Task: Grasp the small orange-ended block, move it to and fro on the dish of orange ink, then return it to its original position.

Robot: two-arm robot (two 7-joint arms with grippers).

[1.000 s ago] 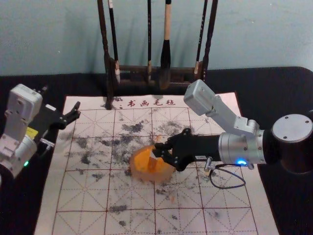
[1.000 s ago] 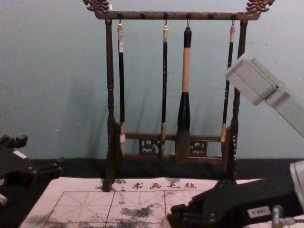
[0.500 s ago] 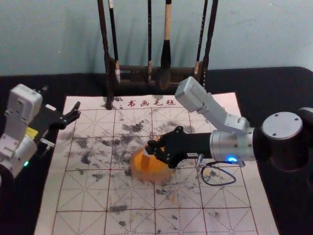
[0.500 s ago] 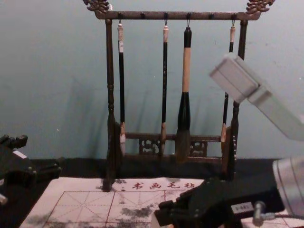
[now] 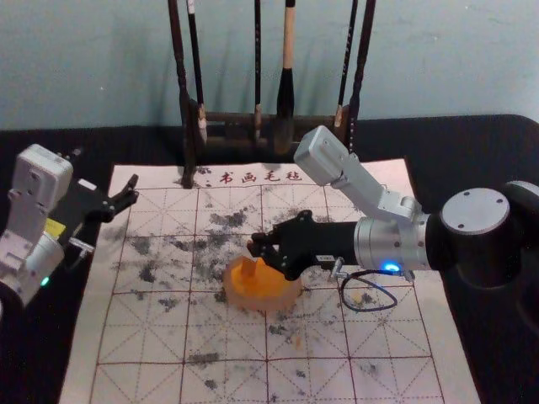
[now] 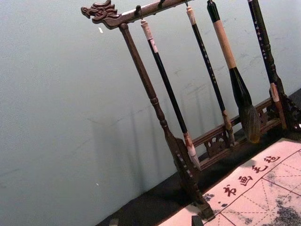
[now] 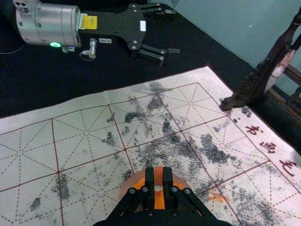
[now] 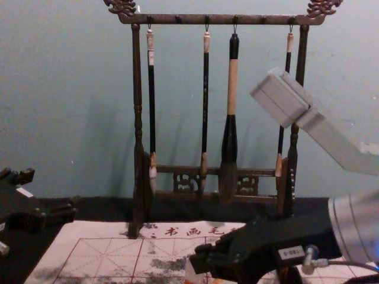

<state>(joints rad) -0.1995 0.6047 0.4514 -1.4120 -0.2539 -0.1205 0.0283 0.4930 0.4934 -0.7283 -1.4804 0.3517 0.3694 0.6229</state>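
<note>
Pinching the small orange-ended block [image 5: 248,268] between its closed fingers, the right end effector [image 5: 257,245] reaches in from the right over the round dish of orange ink [image 5: 228,296]. The block hangs down from the fingertips at the left part of the dish, its lower end at the orange ink [image 5: 276,282]; whether it touches the ink or sits just above it, I cannot tell. The dish rests near the middle of the calligraphy mat [image 5: 152,341], which is ruled with red grid squares, smudged with black ink and marked with a few orange stains. Red Chinese characters [image 5: 261,178] run along the mat's far edge. The left end effector [image 5: 104,173] is parked at the left, beside the far left part of the mat, its fingers spread apart with nothing between them. Beyond the mat stands a dark carved wooden brush rack [image 8: 137,112], from which hang three slim brushes [image 8: 151,106] and one thick brush [image 8: 230,139], tips down. Black cloth [image 5: 472,151] covers the surface around the mat, and a pale blue-green wall [image 5: 438,59] rises behind the rack.
</note>
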